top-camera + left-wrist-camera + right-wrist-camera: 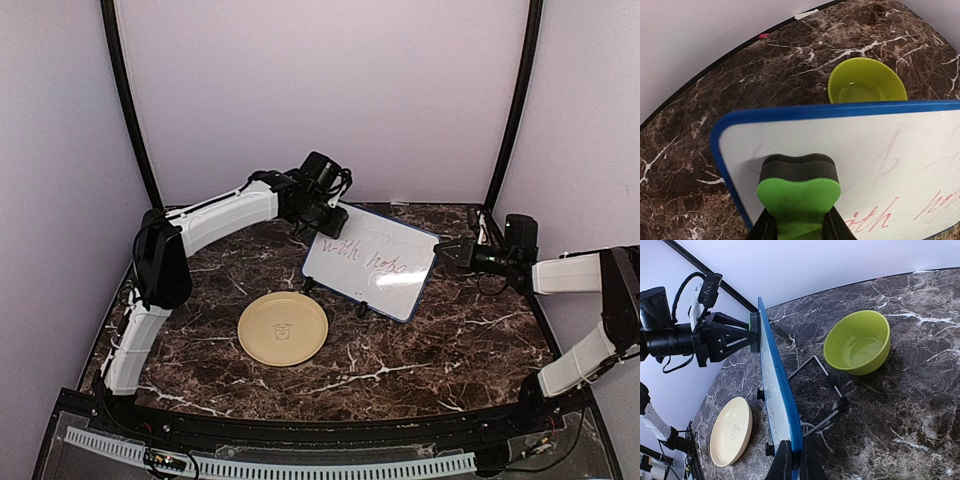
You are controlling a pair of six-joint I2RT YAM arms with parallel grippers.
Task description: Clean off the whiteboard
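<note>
The whiteboard (pixel 385 285) stands tilted on its easel feet at mid-table, with red writing "with hope" across it and faint smears above. My left gripper (pixel 322 222) is at its upper left corner, shut on a green bone-shaped eraser (pixel 799 197). The eraser's black felt (pixel 799 169) lies flat against the white surface (pixel 875 150). My right gripper (pixel 796 446) is shut on the board's blue right edge (pixel 781 390), one finger on each face. In the top view this gripper (pixel 446 253) reaches in from the right.
A round tan plate (pixel 283 328) lies in front of the board. A lime-green bowl (pixel 858 342) sits behind it, beside the wire easel stand (pixel 816 390). White walls and black corner posts close in the back and sides.
</note>
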